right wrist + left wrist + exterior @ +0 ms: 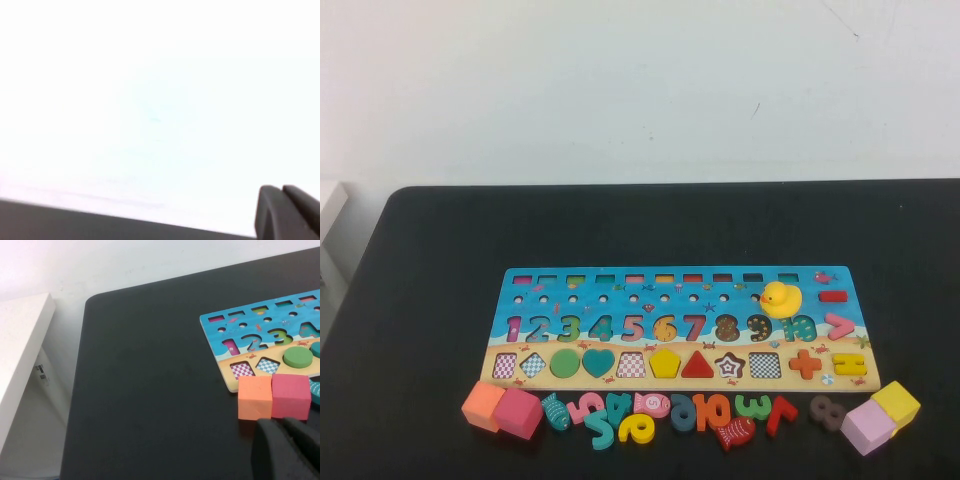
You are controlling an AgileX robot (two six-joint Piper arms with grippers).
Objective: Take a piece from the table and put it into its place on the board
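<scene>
The yellow pentagon piece (665,362) lies flat in the shape row of the board (535,291), between a checkered slot and a red triangle. The board rests on the black table (440,250). Neither arm shows in the high view. In the left wrist view my left gripper (280,421) is shut with nothing in it, well above and back from an orange cube (255,397) and a pink cube (291,396) at the board's corner (235,335). My right gripper (281,187) is shut and empty, facing a white wall above the table's edge.
A yellow rubber duck (781,298) stands on the board's right part. Several loose number pieces (660,412) line the table's front edge, with a yellow cube (896,402) and a lilac cube (867,427) at the right. A white shelf (20,355) stands beside the table's left.
</scene>
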